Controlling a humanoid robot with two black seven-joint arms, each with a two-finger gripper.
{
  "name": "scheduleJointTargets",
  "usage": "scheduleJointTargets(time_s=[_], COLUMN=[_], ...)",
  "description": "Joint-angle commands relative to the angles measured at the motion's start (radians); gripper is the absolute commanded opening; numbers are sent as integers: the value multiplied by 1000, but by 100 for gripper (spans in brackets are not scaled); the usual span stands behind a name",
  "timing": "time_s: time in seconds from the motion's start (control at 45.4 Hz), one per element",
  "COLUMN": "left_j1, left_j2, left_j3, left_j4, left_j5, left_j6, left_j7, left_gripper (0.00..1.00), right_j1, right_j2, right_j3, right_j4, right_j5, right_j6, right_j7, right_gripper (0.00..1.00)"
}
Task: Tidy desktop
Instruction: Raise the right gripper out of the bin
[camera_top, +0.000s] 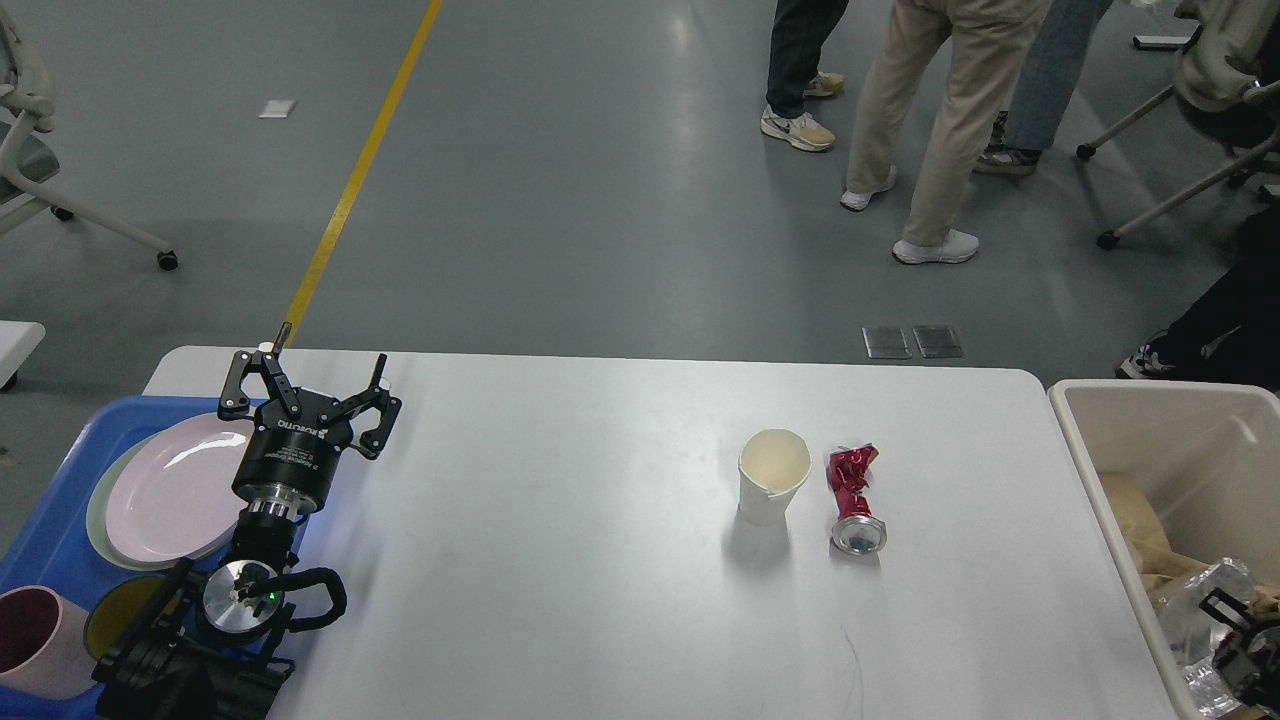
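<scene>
The white desktop (600, 580) fills the lower view. A white paper cup (772, 478) stands upright right of its middle. A crushed red can (853, 497) lies just right of the cup. My left gripper (310, 372) is open and empty, raised over the desktop's far left beside the blue tray. My right gripper (1238, 652) shows only as a small dark part at the bottom right, over the bin; its fingers cannot be told apart.
A blue tray (45, 545) at the left holds a pink plate (170, 490), a pink cup (30, 645) and a yellowish dish (112, 620). A beige bin (1140, 405) at the right holds brown paper and crumpled clear plastic (1190, 605). People's legs and office chairs stand beyond the table.
</scene>
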Motion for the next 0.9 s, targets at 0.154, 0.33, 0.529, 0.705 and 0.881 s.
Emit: scheduleJointTargets(time_s=[0.154, 0.33, 0.529, 0.705, 0.881], left_j1=[0, 0, 0, 0, 0], left_j2=[0, 0, 0, 0, 0], left_j3=[0, 0, 0, 0, 0], left_j4=[0, 0, 0, 0, 0], left_j5=[0, 0, 0, 0, 0], left_j6=[0, 0, 0, 0, 0], left_j7=[0, 0, 0, 0, 0], left_gripper=[97, 97, 97, 97, 97], right_j1=[6, 9, 12, 16, 76], right_j2=[1, 1, -5, -9, -51], right_j3=[-1, -1, -1, -1, 3], right_j4=[-5, 3, 4, 6, 55], right_j5=[-1, -1, -1, -1, -4], right_j6=[-41, -41, -41, -41, -26], right_j7=[9, 9, 9, 9, 6], right_gripper=[100, 100, 100, 100, 100])
